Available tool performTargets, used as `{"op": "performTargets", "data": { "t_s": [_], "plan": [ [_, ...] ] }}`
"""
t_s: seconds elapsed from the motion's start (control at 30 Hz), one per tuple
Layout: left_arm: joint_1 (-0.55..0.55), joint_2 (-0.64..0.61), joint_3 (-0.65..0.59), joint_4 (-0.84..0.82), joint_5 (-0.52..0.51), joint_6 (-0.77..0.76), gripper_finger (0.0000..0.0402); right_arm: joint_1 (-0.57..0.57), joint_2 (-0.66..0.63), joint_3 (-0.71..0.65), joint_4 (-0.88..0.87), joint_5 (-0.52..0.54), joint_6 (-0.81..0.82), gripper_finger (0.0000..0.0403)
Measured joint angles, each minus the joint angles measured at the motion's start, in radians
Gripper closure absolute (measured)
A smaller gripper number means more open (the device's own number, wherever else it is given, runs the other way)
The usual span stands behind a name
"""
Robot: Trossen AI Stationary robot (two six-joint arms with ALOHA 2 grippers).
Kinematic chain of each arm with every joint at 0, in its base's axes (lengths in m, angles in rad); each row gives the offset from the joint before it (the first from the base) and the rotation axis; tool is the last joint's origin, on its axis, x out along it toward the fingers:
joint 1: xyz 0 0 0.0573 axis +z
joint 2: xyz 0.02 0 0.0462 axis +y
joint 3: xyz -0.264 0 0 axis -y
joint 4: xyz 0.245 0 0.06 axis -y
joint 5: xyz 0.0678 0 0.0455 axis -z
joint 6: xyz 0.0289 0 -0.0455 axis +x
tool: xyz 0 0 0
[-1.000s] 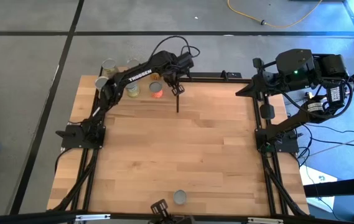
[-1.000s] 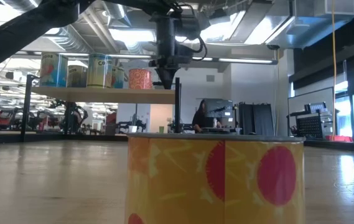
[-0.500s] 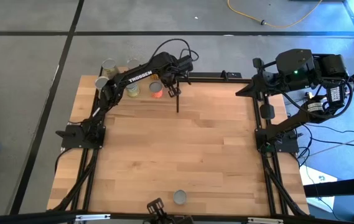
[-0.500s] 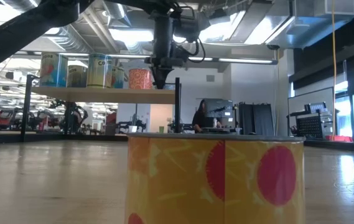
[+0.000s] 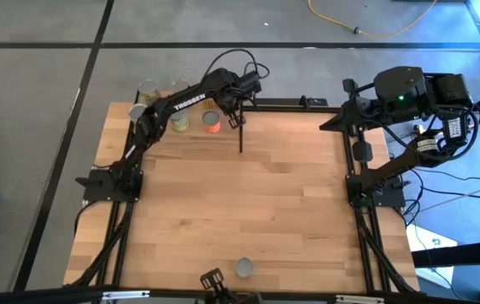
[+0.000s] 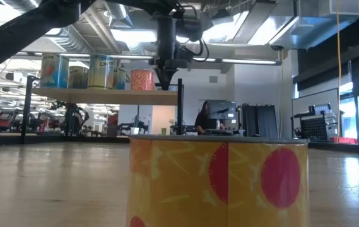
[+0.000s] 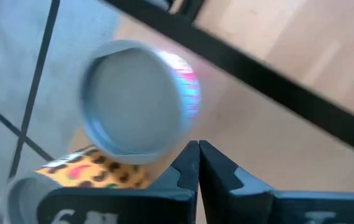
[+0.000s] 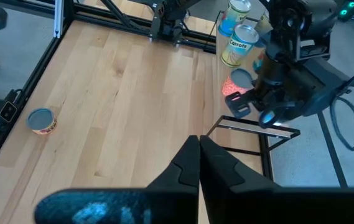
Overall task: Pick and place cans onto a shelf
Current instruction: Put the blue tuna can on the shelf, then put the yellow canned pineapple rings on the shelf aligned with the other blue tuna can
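Several cans stand on the raised shelf (image 6: 103,96) at the table's far left; the nearest to my left gripper is a red-orange can (image 6: 142,79) with a silver top (image 7: 133,99). It also shows in the high view (image 5: 212,123). My left gripper (image 6: 167,82) is shut and empty, pointing down just right of that can, above the shelf's right end. It also shows in its wrist view (image 7: 198,152). One orange-yellow can (image 5: 244,268) stands at the table's near edge, large in the low view (image 6: 217,183). My right gripper (image 8: 200,149) is shut and empty, raised at the table's far right.
A thin black upright post (image 6: 180,104) stands at the shelf's right end, right beside my left gripper. Another post (image 6: 27,110) stands at the left end. The wooden tabletop (image 5: 248,203) lies between the shelf and the near can. A person sits in the room behind (image 6: 202,116).
My left gripper has swung a little toward the red-orange can and back, staying shut above the shelf's right end. The cans have not moved.
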Motion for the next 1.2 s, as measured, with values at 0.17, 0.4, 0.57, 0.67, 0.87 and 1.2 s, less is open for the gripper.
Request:
{"op": "performTargets", "data": {
  "t_s": [0.17,0.4,0.57,0.67,0.87,1.2],
  "plan": [
    [-0.048,-0.036,0.0,-0.009,0.03,-0.005,0.0401,0.0,0.0,0.0,0.0,0.0,-0.001,0.0397],
    [-0.15,-0.116,0.002,-0.031,0.153,0.044,0.0401,0.0,0.004,0.0,0.0,-0.001,-0.026,0.0397],
    [-0.228,-0.179,0.002,-0.045,0.281,0.112,0.0401,0.0,0.029,0.0,0.0,-0.078,-0.046,0.0397],
    [-0.275,-0.221,0.002,-0.045,0.338,0.142,0.0401,0.0,0.052,0.0,0.0,-0.181,-0.09,0.0397],
    [-0.377,-0.294,0.002,-0.101,0.363,0.197,0.0401,0.008,0.124,0.0,0.0,-0.229,-0.098,0.0397],
    [-0.54,-0.379,0.0,-0.135,0.43,0.113,0.0401,0.047,0.25,0.0,0.0,-0.261,-0.12,0.0397]
  ]
}}
